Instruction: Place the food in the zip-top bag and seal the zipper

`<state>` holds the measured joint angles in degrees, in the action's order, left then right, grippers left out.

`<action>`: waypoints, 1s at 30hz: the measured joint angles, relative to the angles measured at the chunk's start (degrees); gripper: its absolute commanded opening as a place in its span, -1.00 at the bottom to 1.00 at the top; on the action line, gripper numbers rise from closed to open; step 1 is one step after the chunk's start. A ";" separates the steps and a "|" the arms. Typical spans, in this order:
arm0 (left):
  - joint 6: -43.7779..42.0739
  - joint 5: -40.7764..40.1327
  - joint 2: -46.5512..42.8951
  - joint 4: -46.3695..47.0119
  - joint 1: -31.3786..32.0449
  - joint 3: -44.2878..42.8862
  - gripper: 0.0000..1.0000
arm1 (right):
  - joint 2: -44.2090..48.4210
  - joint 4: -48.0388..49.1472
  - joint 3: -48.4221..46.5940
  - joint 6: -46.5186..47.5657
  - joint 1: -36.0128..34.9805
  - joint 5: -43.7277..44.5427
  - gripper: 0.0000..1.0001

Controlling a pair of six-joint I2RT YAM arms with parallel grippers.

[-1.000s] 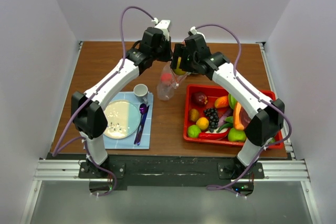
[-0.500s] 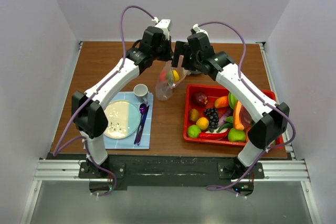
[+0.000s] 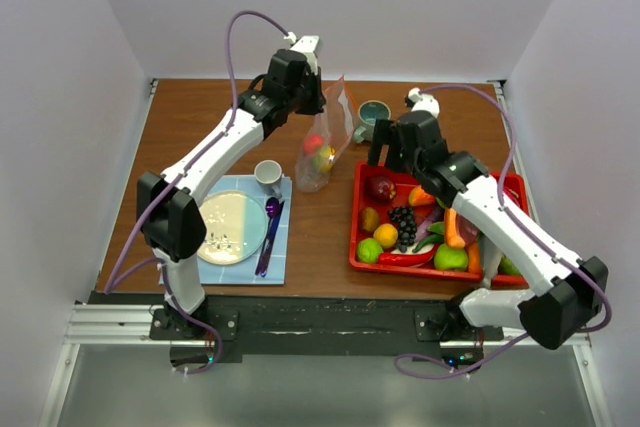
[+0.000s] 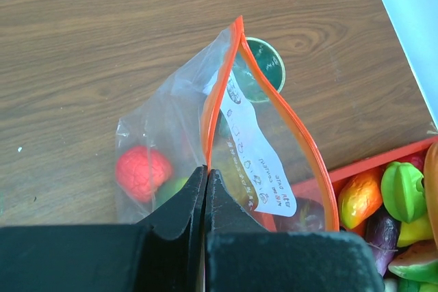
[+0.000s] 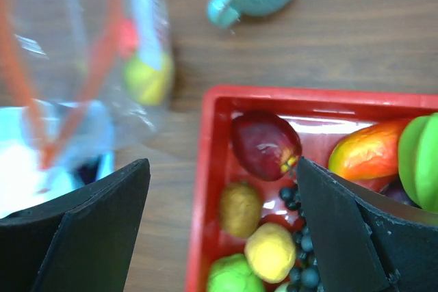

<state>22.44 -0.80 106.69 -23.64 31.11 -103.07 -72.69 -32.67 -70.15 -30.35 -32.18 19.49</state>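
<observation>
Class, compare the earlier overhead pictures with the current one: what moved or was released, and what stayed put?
The right claw released the yellow fruit into the zip-top bag beside the red fruit, then drew back, open, toward the red tray. The left claw stayed shut on the bag's mouth; plate, white cup and tray stayed put.

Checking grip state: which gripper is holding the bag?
The left gripper: it's shut on the bag at its orange mouth strip. The right gripper is open and empty, above the tray corner.

The white label [image 4: 256, 162] on the zip-top bag [image 4: 164, 121] carries small dark print, too small to read.
</observation>
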 measured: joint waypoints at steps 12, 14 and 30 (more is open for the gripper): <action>0.57 0.13 0.00 -0.02 -0.24 0.00 -1.00 | -9.03 16.63 15.65 5.01 1.90 -4.42 0.97; 0.57 0.13 0.00 -0.02 -0.24 0.00 -1.00 | -10.29 18.73 15.65 5.68 1.90 -4.26 0.97; 0.59 0.76 0.13 -0.04 -0.24 -0.33 -1.00 | -16.94 22.01 16.26 6.86 2.47 -2.93 0.88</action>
<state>23.03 -0.03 106.83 -23.68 30.87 -103.39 -89.62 -10.66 -53.89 -23.49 -29.71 16.56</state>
